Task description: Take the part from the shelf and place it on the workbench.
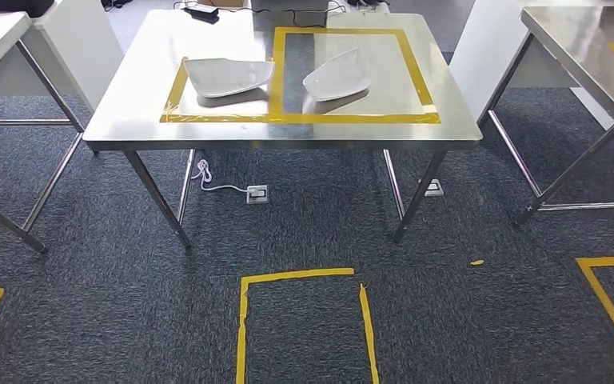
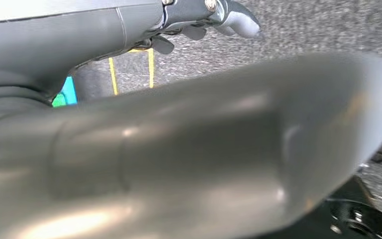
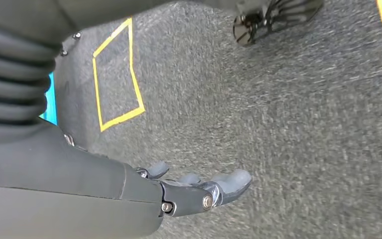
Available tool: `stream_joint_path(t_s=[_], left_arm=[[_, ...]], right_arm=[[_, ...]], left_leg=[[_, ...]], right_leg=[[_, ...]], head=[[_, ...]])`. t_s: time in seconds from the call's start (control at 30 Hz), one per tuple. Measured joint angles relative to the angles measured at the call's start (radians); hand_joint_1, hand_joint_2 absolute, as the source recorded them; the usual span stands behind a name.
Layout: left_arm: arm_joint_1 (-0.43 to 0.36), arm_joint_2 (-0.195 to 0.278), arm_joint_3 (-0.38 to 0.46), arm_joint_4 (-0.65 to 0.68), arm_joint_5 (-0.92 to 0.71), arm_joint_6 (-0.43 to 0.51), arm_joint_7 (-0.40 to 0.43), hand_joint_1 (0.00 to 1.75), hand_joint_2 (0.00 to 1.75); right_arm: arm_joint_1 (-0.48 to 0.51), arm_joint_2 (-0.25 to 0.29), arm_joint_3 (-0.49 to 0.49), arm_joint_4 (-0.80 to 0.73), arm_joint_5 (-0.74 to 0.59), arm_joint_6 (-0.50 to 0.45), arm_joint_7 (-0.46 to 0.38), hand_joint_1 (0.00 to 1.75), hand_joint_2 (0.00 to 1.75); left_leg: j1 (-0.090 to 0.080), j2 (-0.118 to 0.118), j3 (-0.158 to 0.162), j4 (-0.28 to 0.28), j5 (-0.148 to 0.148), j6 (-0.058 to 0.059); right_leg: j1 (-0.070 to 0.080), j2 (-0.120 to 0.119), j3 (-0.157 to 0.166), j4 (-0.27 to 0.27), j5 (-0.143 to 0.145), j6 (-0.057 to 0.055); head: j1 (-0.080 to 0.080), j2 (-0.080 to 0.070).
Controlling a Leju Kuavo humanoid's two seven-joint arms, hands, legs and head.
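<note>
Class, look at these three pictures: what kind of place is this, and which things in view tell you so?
Probably a workshop or robot test area. A steel workbench carries yellow tape marking two bays, each holding a pale moulded part. More tape rectangles mark the grey carpet, and similar metal tables stand alongside.

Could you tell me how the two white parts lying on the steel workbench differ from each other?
The left part lies in the smaller taped box, the right part in the larger one. The left part looks wider and flatter; the right part sits tilted, one end raised. Both are white, curved shells resting on the workbench.
</note>
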Motion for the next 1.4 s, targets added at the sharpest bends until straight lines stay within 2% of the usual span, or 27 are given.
stream_joint_path(t_s=[0.07, 0.13, 0.2, 0.23, 0.27, 0.33, 0.37, 0.4, 0.43, 0.5, 0.57, 0.6, 0.67, 0.73, 0.77, 0.83, 0.87, 0.9, 0.93, 0.97, 1.03, 1.1, 1.2, 1.23, 1.27, 1.33, 1.4], left_arm=[[0.000, 0.000, 0.000, 0.000, -0.003, 0.000, 0.004, 0.00, 0.00], [-0.001, 0.001, -0.001, 0.000, -0.004, 0.000, -0.005, 0.00, 0.00], [0.001, 0.002, -0.002, 0.000, -0.003, 0.000, -0.022, 0.00, 0.00], [0.002, 0.003, -0.002, 0.000, -0.002, 0.000, -0.032, 0.00, 0.00], [0.003, 0.003, -0.002, 0.000, 0.000, 0.000, -0.042, 0.00, 0.00], [0.002, 0.003, -0.002, 0.000, 0.001, 0.000, -0.057, 0.00, 0.00], [0.001, 0.002, -0.002, 0.000, 0.000, 0.000, -0.060, 0.00, 0.00], [0.001, 0.002, -0.002, 0.000, 0.000, 0.000, -0.061, 0.00, 0.00], [0.000, 0.001, -0.002, 0.000, -0.001, 0.000, -0.061, 0.00, 0.00], [-0.001, -0.001, -0.002, 0.000, -0.002, 0.000, -0.060, 0.00, 0.00], [-0.004, -0.004, -0.002, 0.000, -0.002, 0.000, -0.059, 0.00, 0.00], [-0.004, -0.005, -0.002, -0.001, -0.003, 0.000, -0.058, 0.00, 0.00], [-0.003, -0.008, -0.002, 0.000, -0.004, 0.000, -0.056, 0.00, 0.00], [-0.002, -0.009, -0.002, 0.000, -0.004, 0.000, -0.053, 0.00, 0.00], [-0.001, -0.011, -0.002, 0.000, -0.004, 0.000, -0.053, 0.00, 0.00], [0.000, -0.013, -0.002, 0.001, -0.004, 0.000, -0.052, 0.00, 0.00], [0.001, -0.014, -0.002, 0.001, -0.005, 0.000, -0.051, 0.00, 0.00], [0.002, -0.015, -0.002, 0.002, -0.006, 0.000, -0.051, 0.00, 0.00], [0.003, -0.015, -0.002, 0.002, -0.008, 0.000, -0.050, 0.00, 0.00], [0.004, -0.016, -0.002, 0.002, -0.011, 0.000, -0.049, 0.00, 0.00], [0.002, -0.016, -0.002, 0.002, -0.017, 0.000, -0.049, 0.00, 0.00], [0.000, -0.016, -0.004, 0.002, -0.022, 0.000, -0.049, 0.00, 0.00], [0.000, -0.016, -0.007, 0.001, -0.030, 0.000, -0.059, 0.00, 1.31], [0.000, -0.015, -0.009, 0.001, -0.035, 0.000, -0.064, 0.00, 1.75], [-0.001, -0.015, -0.011, 0.001, -0.038, 0.000, -0.066, 0.00, 1.75], [-0.002, -0.015, -0.015, 0.001, -0.042, 0.000, -0.061, 0.00, 1.75], [-0.003, -0.015, -0.018, 0.001, -0.044, 0.000, -0.050, 0.00, 1.75]], right_arm=[[-0.001, -0.004, -0.005, 0.000, -0.007, 0.001, -0.003, 0.00, 1.75], [0.000, -0.006, -0.011, 0.000, -0.009, 0.003, -0.016, 0.00, 1.75], [0.001, -0.006, -0.015, 0.001, -0.009, 0.006, -0.036, 0.00, 1.75], [0.000, -0.005, -0.016, 0.001, -0.008, 0.005, -0.047, 0.00, 1.75], [-0.001, -0.005, -0.016, 0.001, -0.008, 0.001, -0.059, 0.00, 1.75], [0.000, -0.004, -0.016, 0.002, -0.007, -0.010, -0.083, 0.00, 1.75], [0.000, -0.003, -0.017, 0.002, -0.006, -0.015, -0.092, 0.00, 1.75], [0.000, -0.003, -0.018, 0.002, -0.004, -0.020, -0.099, 0.00, 1.75], [-0.001, -0.003, -0.018, 0.002, -0.001, -0.026, -0.103, 0.00, 1.75], [-0.002, -0.003, -0.019, 0.002, 0.006, -0.036, -0.106, 0.00, 1.75], [-0.002, -0.002, -0.019, 0.002, 0.011, -0.042, -0.101, 0.00, 1.75], [-0.003, -0.002, -0.019, 0.002, 0.013, -0.044, -0.095, 0.00, 1.75], [-0.003, -0.003, -0.019, 0.002, 0.015, -0.046, -0.082, 0.00, 1.75], [-0.002, -0.003, -0.019, 0.003, 0.015, -0.047, -0.075, 0.00, 1.75], [-0.002, -0.003, -0.019, 0.004, 0.016, -0.047, -0.074, 0.00, 1.75], [-0.002, -0.003, -0.019, 0.004, 0.016, -0.048, -0.071, 0.00, 1.75], [-0.002, -0.003, -0.019, 0.004, 0.016, -0.049, -0.066, 0.00, 1.75], [-0.002, -0.003, -0.019, 0.004, 0.015, -0.050, -0.060, 0.00, 1.75], [-0.001, -0.003, -0.020, 0.004, 0.014, -0.051, -0.053, 0.00, 1.75], [-0.001, -0.003, -0.021, 0.004, 0.013, -0.051, -0.047, 0.00, 1.75], [-0.002, -0.002, -0.022, 0.004, 0.011, -0.052, -0.038, 0.00, 1.75], [-0.002, -0.001, -0.023, 0.005, 0.009, -0.052, -0.032, 0.00, 1.75], [0.000, 0.001, -0.024, 0.007, 0.007, -0.051, -0.018, 0.00, 1.75], [0.001, 0.003, -0.024, 0.008, 0.007, -0.050, -0.014, 0.00, 1.75], [0.000, 0.004, -0.024, 0.008, 0.008, -0.049, -0.010, 0.00, 1.75], [0.000, 0.008, -0.024, 0.009, 0.012, -0.046, -0.005, 0.00, 1.75], [0.000, 0.012, -0.024, 0.010, 0.018, -0.045, 0.003, 0.00, 1.75]], left_leg=[[-0.001, 0.000, -0.011, 0.002, 0.013, -0.010], [0.001, 0.000, -0.014, -0.001, 0.028, -0.023], [0.002, -0.001, -0.019, 0.002, 0.028, -0.035], [0.003, -0.002, -0.028, 0.021, 0.005, -0.041], [0.004, -0.003, -0.040, 0.058, -0.034, -0.046], [0.006, -0.004, -0.069, 0.174, -0.129, -0.055], [0.007, -0.004, -0.077, 0.228, -0.153, -0.059], [0.008, -0.004, -0.073, 0.258, -0.153, -0.061], [0.009, -0.004, -0.055, 0.258, -0.134, -0.062], [0.011, -0.004, 0.028, 0.162, -0.087, -0.060], [0.009, -0.004, 0.115, 0.035, -0.093, -0.053], [0.008, -0.004, 0.134, 0.000, -0.106, -0.047], [0.006, -0.004, 0.130, -0.012, -0.110, -0.033], [0.009, 0.000, 0.120, -0.013, -0.099, -0.017], [0.012, 0.002, 0.113, -0.014, -0.091, -0.011], [0.013, 0.004, 0.096, -0.013, -0.079, -0.008], [0.013, 0.005, 0.088, -0.012, -0.073, -0.010], [0.015, 0.005, 0.081, -0.011, -0.068, -0.013], [0.017, 0.005, 0.075, -0.010, -0.063, -0.016], [0.021, 0.005, 0.073, -0.008, -0.060, -0.021], [0.027, 0.005, 0.071, -0.007, -0.054, -0.033], [0.027, 0.003, 0.067, -0.007, -0.046, -0.049], [0.028, 0.001, 0.063, -0.015, -0.037, -0.069], [0.029, 0.001, 0.062, -0.019, -0.038, -0.067], [0.030, 0.000, 0.061, -0.022, -0.038, -0.060], [0.030, -0.001, 0.061, -0.027, -0.038, -0.036], [0.030, -0.001, 0.060, -0.030, -0.034, -0.022]], right_leg=[[0.007, 0.002, 0.073, -0.120, 0.007, -0.011], [0.014, 0.002, 0.086, -0.152, 0.005, -0.022], [0.010, 0.000, 0.075, -0.159, 0.022, -0.034], [0.007, -0.002, 0.067, -0.163, 0.032, -0.041], [0.004, -0.004, 0.057, -0.166, 0.043, -0.046], [0.004, -0.007, 0.035, -0.165, 0.060, -0.051], [0.005, -0.008, 0.023, -0.163, 0.069, -0.051], [0.005, -0.010, 0.009, -0.161, 0.078, -0.050], [0.005, -0.011, -0.005, -0.158, 0.087, -0.048], [0.004, -0.011, -0.031, -0.146, 0.100, -0.043], [0.007, -0.011, -0.050, -0.128, 0.108, -0.035], [0.009, -0.011, -0.055, -0.122, 0.113, -0.030], [0.009, -0.010, -0.061, -0.117, 0.122, -0.019], [0.005, -0.007, -0.073, -0.094, 0.104, -0.006], [0.003, -0.006, -0.088, -0.057, 0.075, 0.001], [-0.003, -0.005, -0.133, 0.064, -0.004, 0.014], [-0.006, -0.005, -0.150, 0.122, -0.033, 0.019], [-0.009, -0.005, -0.154, 0.152, -0.045, 0.023], [-0.012, -0.005, -0.139, 0.145, -0.037, 0.026], [-0.015, -0.005, -0.104, 0.097, -0.014, 0.029], [-0.018, -0.001, -0.014, -0.050, 0.033, 0.033], [-0.013, 0.005, 0.026, -0.130, 0.049, 0.022], [-0.006, 0.006, 0.017, -0.132, 0.053, -0.009], [-0.006, 0.006, 0.016, -0.133, 0.054, -0.015], [-0.006, 0.005, 0.015, -0.134, 0.056, -0.019], [-0.005, 0.005, 0.014, -0.134, 0.058, -0.023], [-0.002, 0.005, 0.013, -0.134, 0.061, -0.030]], head=[[0.000, 0.000], [0.001, 0.000], [0.003, 0.000], [0.001, 0.000], [0.000, 0.000], [-0.002, 0.000], [-0.002, 0.000], [-0.002, 0.000], [-0.002, 0.000], [-0.002, 0.000], [-0.001, 0.000], [-0.001, 0.000], [0.000, 0.000], [0.001, 0.000], [0.003, 0.000], [0.006, 0.000], [0.006, 0.000], [0.006, 0.000], [0.006, 0.000], [0.006, 0.000], [0.008, 0.000], [0.010, 0.000], [0.011, 0.000], [0.010, 0.000], [0.010, 0.000], [0.010, 0.000], [0.009, 0.000]])
